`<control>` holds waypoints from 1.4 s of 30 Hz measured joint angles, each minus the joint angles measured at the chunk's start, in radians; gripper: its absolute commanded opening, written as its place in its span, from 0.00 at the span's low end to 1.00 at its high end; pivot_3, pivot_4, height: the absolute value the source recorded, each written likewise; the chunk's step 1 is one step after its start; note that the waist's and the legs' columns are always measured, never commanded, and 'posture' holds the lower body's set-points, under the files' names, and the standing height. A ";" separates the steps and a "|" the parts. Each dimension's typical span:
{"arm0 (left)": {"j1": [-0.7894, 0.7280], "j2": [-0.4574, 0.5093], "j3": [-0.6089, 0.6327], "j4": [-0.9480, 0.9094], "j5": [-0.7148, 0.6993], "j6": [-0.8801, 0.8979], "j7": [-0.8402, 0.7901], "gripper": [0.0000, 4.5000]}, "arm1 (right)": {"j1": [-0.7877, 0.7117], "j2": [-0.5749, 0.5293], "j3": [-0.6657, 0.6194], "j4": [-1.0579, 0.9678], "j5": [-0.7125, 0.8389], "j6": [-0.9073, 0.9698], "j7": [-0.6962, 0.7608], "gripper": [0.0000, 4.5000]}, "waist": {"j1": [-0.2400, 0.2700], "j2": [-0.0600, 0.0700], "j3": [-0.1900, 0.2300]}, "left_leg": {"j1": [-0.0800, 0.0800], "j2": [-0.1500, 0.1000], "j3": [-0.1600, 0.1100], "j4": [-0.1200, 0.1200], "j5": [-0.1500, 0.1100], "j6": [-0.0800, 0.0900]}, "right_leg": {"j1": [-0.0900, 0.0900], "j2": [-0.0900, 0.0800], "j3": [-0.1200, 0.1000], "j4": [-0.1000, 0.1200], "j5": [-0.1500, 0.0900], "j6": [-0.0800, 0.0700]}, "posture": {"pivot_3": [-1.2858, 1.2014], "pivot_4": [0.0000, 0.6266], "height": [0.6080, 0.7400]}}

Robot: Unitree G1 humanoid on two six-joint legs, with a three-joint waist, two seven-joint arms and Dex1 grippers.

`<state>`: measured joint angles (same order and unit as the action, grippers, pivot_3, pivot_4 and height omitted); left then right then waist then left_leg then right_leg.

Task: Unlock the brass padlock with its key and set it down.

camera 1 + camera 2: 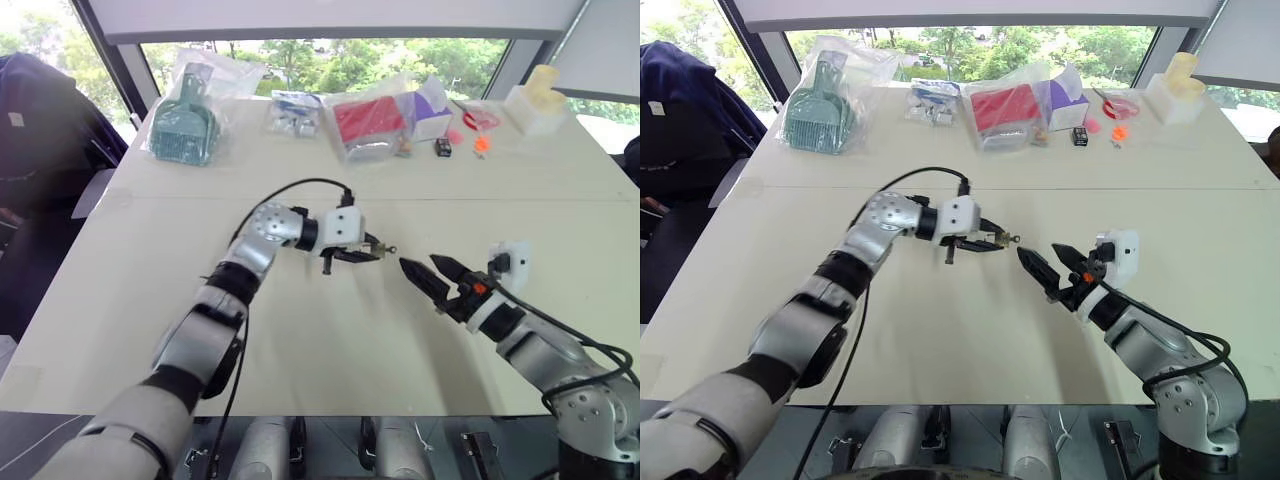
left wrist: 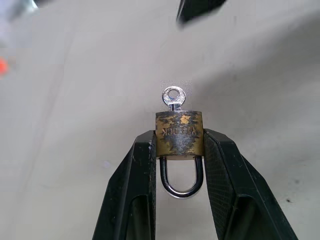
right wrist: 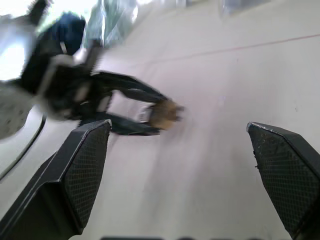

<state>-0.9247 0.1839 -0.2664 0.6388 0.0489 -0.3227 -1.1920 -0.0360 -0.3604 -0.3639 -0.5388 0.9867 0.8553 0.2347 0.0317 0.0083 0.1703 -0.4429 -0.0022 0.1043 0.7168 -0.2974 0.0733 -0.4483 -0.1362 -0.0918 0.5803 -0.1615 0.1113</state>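
Left gripper (image 2: 179,150) clamped on small worn brass padlock (image 2: 179,132), above pale table (image 1: 330,330); silver key (image 2: 173,97) faces right gripper (image 1: 428,268), presumably for turning. Right gripper wide open, empty, just beside padlock.

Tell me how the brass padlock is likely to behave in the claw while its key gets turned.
The brass padlock looks solid metal, so probably stiff and dense for its size. The left claw pinches only its narrow sides, so it may pivot or slip when the key is twisted. The shackle hangs free between the fingers.
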 measured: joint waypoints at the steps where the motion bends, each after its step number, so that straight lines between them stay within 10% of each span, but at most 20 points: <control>1: 0.031 0.009 0.008 -0.091 -0.023 0.032 0.001 0.17 | -0.018 0.015 -0.008 0.012 0.032 -0.003 -0.013 1.00 | 0.000 0.000 0.000 | 0.000 0.000 0.000 0.000 0.000 0.000 | 0.000 0.000 0.000 0.000 0.000 0.000 | 0.52 0.24 0.96; 8: 0.076 0.013 0.013 -0.328 -0.080 0.190 0.088 0.17 | -0.080 0.029 -0.015 0.044 0.152 -0.027 -0.055 0.94 | 0.004 0.000 0.000 | 0.002 -0.001 0.000 0.001 0.000 0.000 | 0.003 0.002 0.000 0.000 0.000 0.000 | 0.52 0.24 0.96; 17: 0.079 0.031 0.009 -0.342 -0.084 0.228 0.116 0.17 | -0.133 0.045 0.006 0.070 0.217 -0.070 -0.075 0.02 | 0.004 0.001 0.000 | 0.002 0.000 0.000 0.001 0.000 0.000 | 0.003 0.003 0.000 0.000 0.001 0.002 | 0.52 0.24 0.96; 42: 0.088 0.054 -0.007 -0.280 0.095 -0.140 0.333 0.17 | -0.172 0.111 0.084 0.091 0.259 -0.157 -0.175 0.01 | 0.002 0.001 0.000 | 0.002 0.000 0.000 0.000 0.000 0.000 | 0.003 0.003 0.000 0.000 0.001 0.002 | 0.52 0.24 0.96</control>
<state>-0.8368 0.2381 -0.2730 0.3592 0.1441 -0.4630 -0.8587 -0.2079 -0.2495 -0.2801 -0.4482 1.2452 0.6978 0.0601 0.0341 0.0092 0.1703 -0.4408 -0.0025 0.1041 0.7169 -0.2970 0.0731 -0.4453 -0.1337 -0.0921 0.5800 -0.1601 0.1137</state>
